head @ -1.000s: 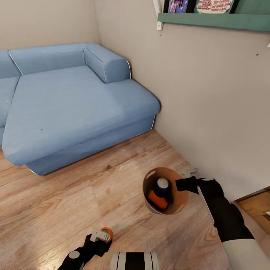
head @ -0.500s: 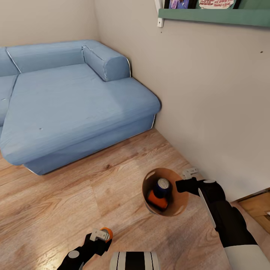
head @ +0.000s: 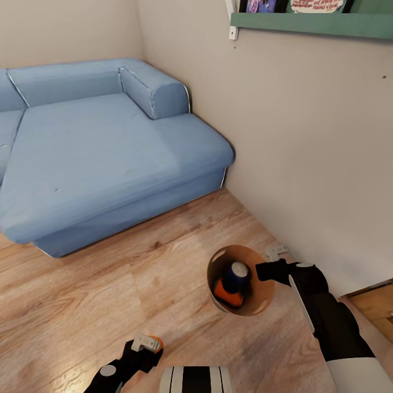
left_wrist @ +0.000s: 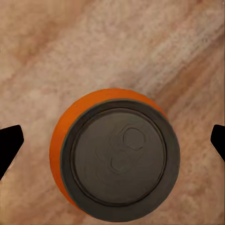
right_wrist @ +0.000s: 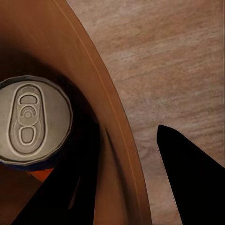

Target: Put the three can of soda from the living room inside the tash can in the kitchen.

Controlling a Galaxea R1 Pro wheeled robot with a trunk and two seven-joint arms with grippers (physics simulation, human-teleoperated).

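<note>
The third orange can (head: 155,343) is clamped in the left hand (head: 143,346), low over the wood floor (head: 82,305). In the left wrist view its grey top (left_wrist: 119,161) faces the camera between the two fingertips (left_wrist: 9,145).

The dark blue can (head: 237,274) and the other orange can (head: 228,292) lie inside the trash can (head: 262,305). The right hand (head: 266,269) pinches the bucket's rim, one finger inside, one outside.

**Handling, as judged:**
- Cans: light, rigid, smooth-walled; likely slippery. Grip mid-body across the diameter.
- Bucket: light and stiff; a rim hold may let it swing.

The blue sofa (head: 98,158) stands well apart.
</note>
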